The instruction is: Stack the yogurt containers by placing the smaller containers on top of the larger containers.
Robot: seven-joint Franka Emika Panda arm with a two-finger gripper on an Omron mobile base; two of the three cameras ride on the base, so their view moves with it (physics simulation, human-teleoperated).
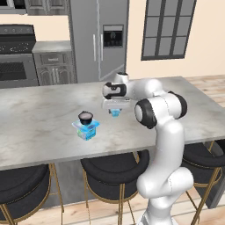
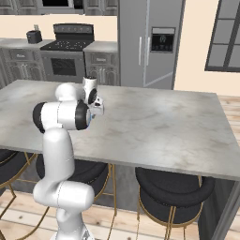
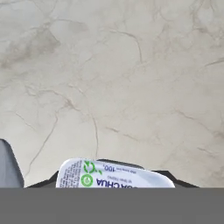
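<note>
Over the marble counter (image 1: pixel 39 118), the gripper (image 1: pixel 115 110) pinches the light-blue cup (image 1: pixel 115 113), seemingly lifted for stacking; left, the black cup (image 1: pixel 85 117) already tops the blue pack (image 1: pixel 86 129).

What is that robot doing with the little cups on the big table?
The robot is stacking yogurts. Its claw is closed around the tiny light-blue cup, just above the marble counter. The small black cup already sits on top of the blue boxy pack, a little way to the left of the claw in the left base view. In the hand view, the light-blue cup's white label sits right between the fingers. That cup is not stacked on anything yet.
</note>
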